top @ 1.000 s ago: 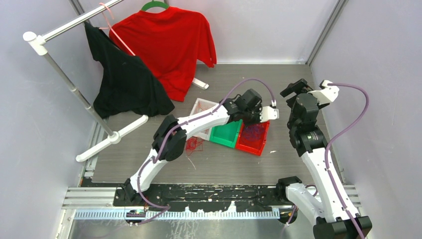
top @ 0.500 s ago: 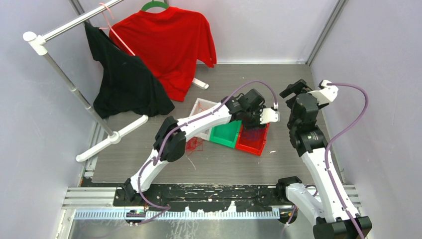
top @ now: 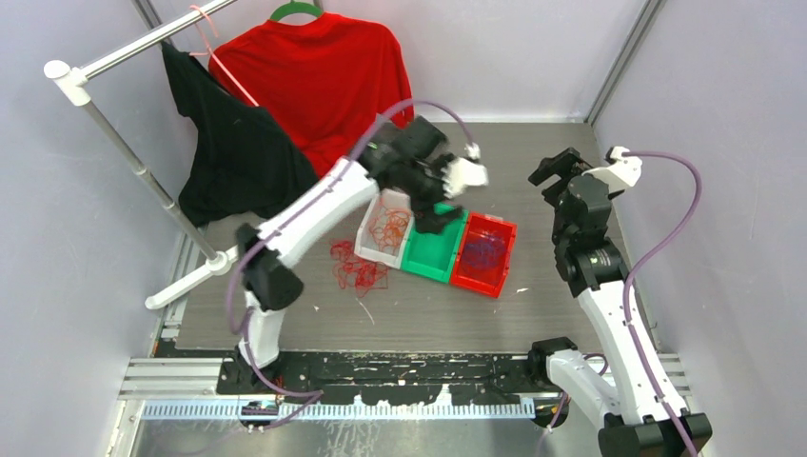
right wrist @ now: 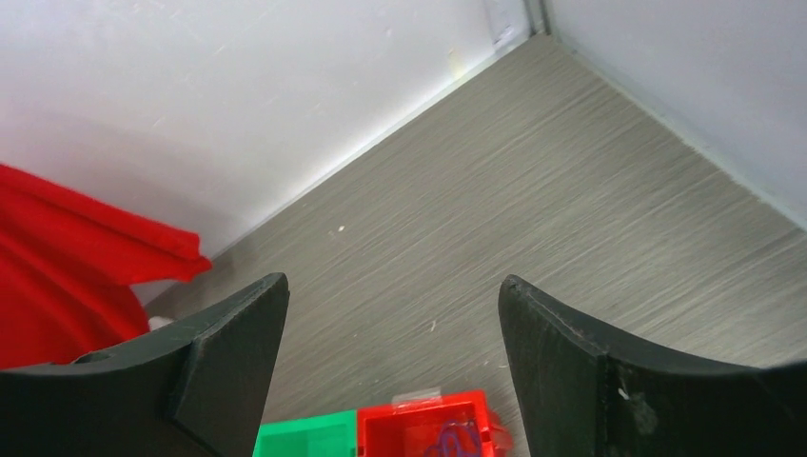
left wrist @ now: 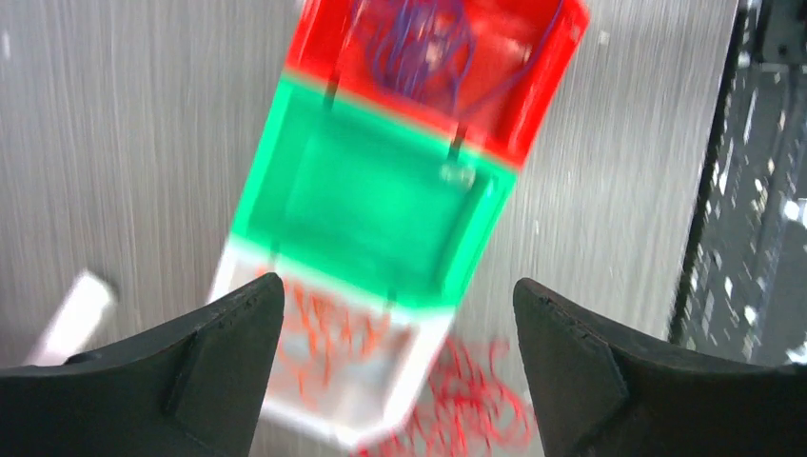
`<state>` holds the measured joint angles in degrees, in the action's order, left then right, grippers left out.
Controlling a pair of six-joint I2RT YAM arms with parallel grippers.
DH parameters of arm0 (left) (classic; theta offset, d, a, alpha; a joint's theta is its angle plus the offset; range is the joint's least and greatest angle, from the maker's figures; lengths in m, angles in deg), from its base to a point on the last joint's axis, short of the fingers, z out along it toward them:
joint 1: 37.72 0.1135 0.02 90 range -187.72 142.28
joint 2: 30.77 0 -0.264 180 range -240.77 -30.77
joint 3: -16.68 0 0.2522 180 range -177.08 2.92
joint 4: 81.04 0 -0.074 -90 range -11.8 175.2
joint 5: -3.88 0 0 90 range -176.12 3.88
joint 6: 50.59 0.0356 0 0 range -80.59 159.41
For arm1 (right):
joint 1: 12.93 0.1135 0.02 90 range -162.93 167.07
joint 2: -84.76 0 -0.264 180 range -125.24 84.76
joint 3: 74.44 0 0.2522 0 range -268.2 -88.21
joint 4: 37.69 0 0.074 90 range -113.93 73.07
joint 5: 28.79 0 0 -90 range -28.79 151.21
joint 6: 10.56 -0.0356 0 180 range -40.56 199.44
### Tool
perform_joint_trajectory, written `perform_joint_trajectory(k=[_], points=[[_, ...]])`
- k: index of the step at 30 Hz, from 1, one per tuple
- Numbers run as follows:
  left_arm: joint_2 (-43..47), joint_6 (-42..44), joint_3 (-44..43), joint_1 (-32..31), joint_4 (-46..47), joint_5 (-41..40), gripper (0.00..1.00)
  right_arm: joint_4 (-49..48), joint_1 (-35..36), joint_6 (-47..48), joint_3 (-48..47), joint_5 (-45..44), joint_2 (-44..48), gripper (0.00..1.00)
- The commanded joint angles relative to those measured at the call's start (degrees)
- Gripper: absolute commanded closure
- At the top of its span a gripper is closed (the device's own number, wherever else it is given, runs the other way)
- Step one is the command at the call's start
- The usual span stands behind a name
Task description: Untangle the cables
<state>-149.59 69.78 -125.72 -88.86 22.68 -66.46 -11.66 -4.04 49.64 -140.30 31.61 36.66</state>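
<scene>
The left gripper [left wrist: 395, 284] and right gripper [right wrist: 392, 281] are open, holding nothing. Blue cables [top: 485, 249] sit in the red bin [top: 479, 287], orange cables [top: 389, 227] in the white bin [top: 364, 246], red cables [top: 354, 269] on the counter [top: 428, 314]. A loop could snag a finger and drag out. Before, the left gripper was shut, low over the red bin.

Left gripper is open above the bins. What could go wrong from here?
1. The red cables lie loose on the table close beside the white bin; grabbing them could snag the orange cables inside or drag the bin.
2. It stands in a tight row with the green bin and red bin, so the left gripper coming down might nudge all three.
3. The left wrist view is blurred; aim is uncertain.
</scene>
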Motion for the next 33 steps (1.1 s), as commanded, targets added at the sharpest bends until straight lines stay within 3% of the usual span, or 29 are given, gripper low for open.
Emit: perform_joint_trajectory(k=[1, 6, 13, 19, 26, 33], points=[[16.2, 0.8, 11.3, 11.5, -10.0, 5.6, 0.12, -2.8, -0.1, -2.1, -0.7, 7.1, -2.0, 0.14], [31.2, 8.0, 33.1, 22.6, -9.3, 8.8, 0.19, -4.4, -0.1, -4.2, 0.8, 10.2, -4.1, 0.18], [39.0, 8.9, 56.0, 27.2, 1.1, 5.9, 0.35, -4.0, 1.8, -5.0, 0.0, 13.6, -6.4, 0.26], [34.4, 4.1, 61.0, 31.4, 8.5, 5.1, 0.40, -2.7, 5.4, -3.3, -1.4, 12.0, -6.9, 0.28], [28.8, -4.1, 64.5, 31.9, 17.5, 5.4, 0.39, -2.6, 10.5, -2.8, -2.3, 7.8, -8.5, 0.29], [23.8, -3.9, 65.8, 31.9, 19.5, 6.9, 0.42, -2.0, 13.0, -2.1, -3.0, 5.8, -8.8, 0.33]])
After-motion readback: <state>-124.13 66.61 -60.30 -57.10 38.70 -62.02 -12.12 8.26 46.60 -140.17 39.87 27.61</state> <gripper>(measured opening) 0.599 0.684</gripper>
